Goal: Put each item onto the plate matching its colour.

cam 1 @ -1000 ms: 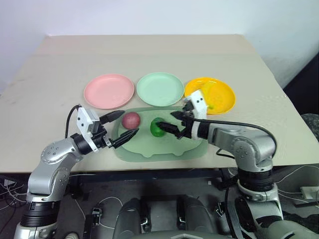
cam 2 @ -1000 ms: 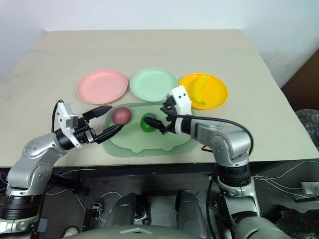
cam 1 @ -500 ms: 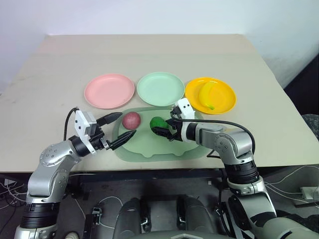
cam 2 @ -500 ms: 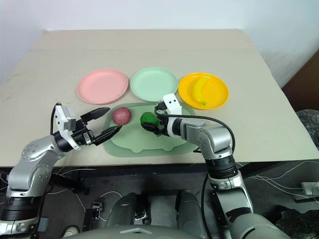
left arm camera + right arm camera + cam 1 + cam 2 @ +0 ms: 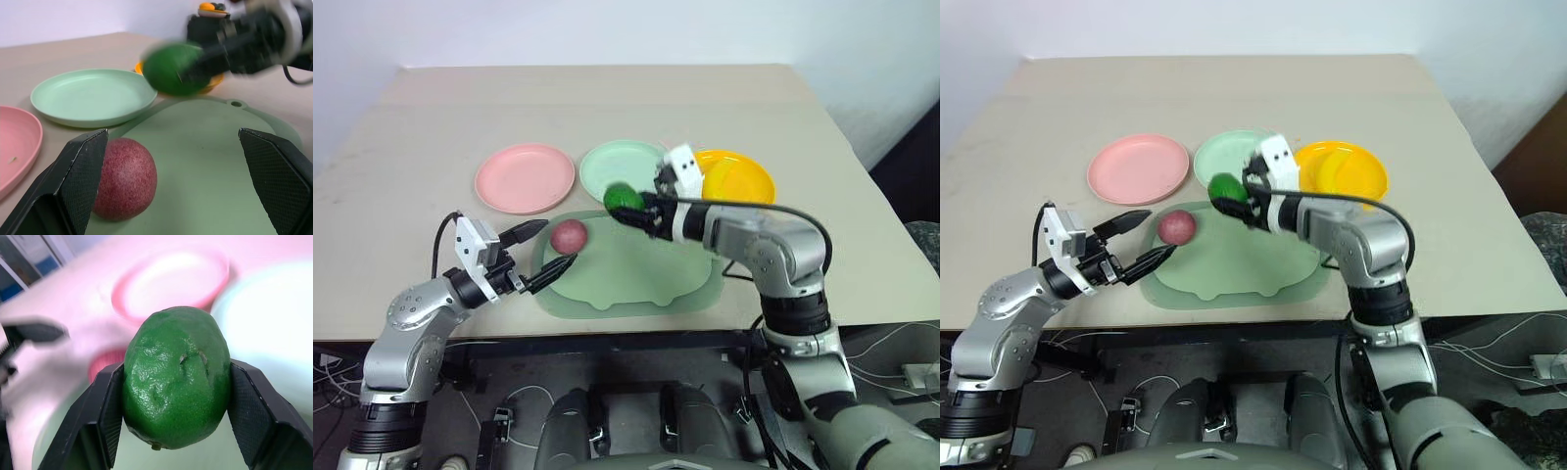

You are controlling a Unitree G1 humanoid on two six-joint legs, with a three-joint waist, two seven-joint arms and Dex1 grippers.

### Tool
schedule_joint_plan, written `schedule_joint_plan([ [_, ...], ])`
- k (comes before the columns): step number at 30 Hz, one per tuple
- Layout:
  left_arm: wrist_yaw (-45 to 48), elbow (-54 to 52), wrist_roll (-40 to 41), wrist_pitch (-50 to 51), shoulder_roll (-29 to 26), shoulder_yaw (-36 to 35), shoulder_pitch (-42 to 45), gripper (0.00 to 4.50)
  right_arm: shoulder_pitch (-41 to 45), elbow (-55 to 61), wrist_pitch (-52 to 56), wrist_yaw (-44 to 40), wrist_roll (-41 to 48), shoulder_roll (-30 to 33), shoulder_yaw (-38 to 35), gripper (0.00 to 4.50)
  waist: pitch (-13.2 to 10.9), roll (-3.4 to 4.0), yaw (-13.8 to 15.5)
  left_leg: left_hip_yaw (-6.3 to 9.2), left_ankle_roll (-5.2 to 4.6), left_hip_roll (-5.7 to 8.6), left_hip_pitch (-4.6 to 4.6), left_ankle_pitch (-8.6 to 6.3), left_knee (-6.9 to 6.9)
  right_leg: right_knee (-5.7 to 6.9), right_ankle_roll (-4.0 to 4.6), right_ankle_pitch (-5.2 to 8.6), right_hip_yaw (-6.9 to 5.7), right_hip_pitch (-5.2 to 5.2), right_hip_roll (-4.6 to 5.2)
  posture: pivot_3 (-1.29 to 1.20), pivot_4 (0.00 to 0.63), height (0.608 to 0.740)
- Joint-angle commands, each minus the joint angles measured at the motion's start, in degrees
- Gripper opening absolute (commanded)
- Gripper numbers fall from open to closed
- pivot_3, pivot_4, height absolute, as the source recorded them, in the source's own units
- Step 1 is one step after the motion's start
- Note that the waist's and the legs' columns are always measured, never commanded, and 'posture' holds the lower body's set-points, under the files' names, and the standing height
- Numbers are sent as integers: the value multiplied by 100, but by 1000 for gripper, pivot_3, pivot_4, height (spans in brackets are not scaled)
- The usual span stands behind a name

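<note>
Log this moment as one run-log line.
right gripper: shut on green fruit, above green plate edge | left gripper: open beside red ball | banana: on yellow plate

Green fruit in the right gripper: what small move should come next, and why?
Probably carry it a little farther over the mint green plate and lower it. The right gripper is shut on the green fruit, lifted off the tray at that plate's near rim, while the reddish ball waits between the left gripper's open fingers.
</note>
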State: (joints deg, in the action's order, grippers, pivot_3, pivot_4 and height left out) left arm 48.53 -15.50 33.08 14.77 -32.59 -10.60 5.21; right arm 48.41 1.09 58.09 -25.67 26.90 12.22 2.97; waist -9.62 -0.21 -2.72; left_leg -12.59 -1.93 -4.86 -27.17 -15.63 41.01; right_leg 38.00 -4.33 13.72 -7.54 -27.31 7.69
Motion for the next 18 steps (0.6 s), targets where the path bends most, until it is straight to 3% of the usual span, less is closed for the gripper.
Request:
schedule_joint_plan([
  [1, -177, -442, 105, 128, -105, -208, -16, 4500, 747, -1699, -1125, 12, -680, -138, 206, 2660, 0, 0, -6, -6, 0, 1, 1, 0, 1, 1, 0, 0, 0, 1, 0, 0, 150, 695],
  [7, -372, -670, 144, 317, -95, -240, -26, 4500, 1835, -4629, -2544, 168, -1499, -480, 261, 2660, -1, 1, -22, -21, 0, 1, -6, 1, 0, 10, -1, 0, 0, -9, 0, 0, 150, 695],
  [11, -481, -792, 158, 405, -80, -273, -45, 4500, 2148, -5397, -2946, 44, -1664, -569, 160, 2660, -1, 2, -40, -20, 1, 1, -11, 2, 0, 11, -2, 0, -1, -14, -1, 0, 150, 695],
  [16, -603, -934, 209, 524, -99, -279, -75, 4500, 2193, -5466, -3014, -293, -1718, -563, 104, 4286, -1, 2, -125, -16, 4, -1, -11, 4, -1, 14, -2, 0, -1, -13, -3, 0, 150, 695],
  [18, -638, -965, 227, 572, -111, -274, -70, 4500, 2095, -5188, -2860, -449, -1693, -495, 106, 4479, -1, 2, -130, -16, 2, -1, -11, 5, -1, 14, -2, 0, -1, -13, -3, 0, 150, 695],
])
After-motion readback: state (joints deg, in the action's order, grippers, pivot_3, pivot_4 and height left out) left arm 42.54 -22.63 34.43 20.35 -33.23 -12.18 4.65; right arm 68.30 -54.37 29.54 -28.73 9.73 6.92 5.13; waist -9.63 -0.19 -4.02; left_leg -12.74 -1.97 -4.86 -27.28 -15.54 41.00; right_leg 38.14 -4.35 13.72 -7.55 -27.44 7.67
